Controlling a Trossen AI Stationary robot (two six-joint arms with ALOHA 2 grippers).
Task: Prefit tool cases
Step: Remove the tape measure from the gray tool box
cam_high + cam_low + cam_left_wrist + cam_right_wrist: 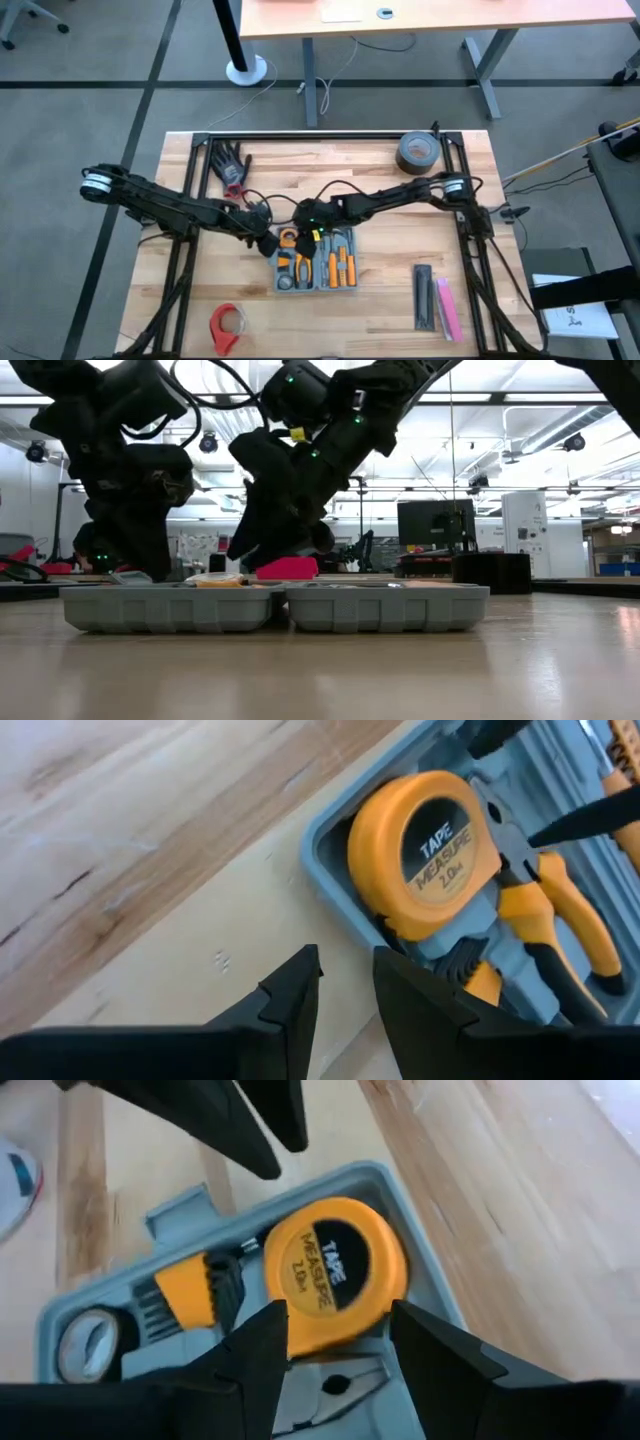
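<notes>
**Both claws over the open case**

A wooden tabletop [380, 300] carries the open case [316, 262], lying flat near its middle with orange-handled tools in its tray. A tape roll [418, 152], gloves [230, 165] and a red tape dispenser [226, 325] lie well apart from it.

The step looks like seating the tape measure [335, 1272] in its corner slot. To do it well, it should go down square, not tilted onto the pliers [555, 905] beside it.

The right claw [335, 1342] hovers above the tape measure, jaws apart and empty. The left claw [345, 982] hangs just outside the case's corner, jaws narrowly parted, holding nothing.
</notes>
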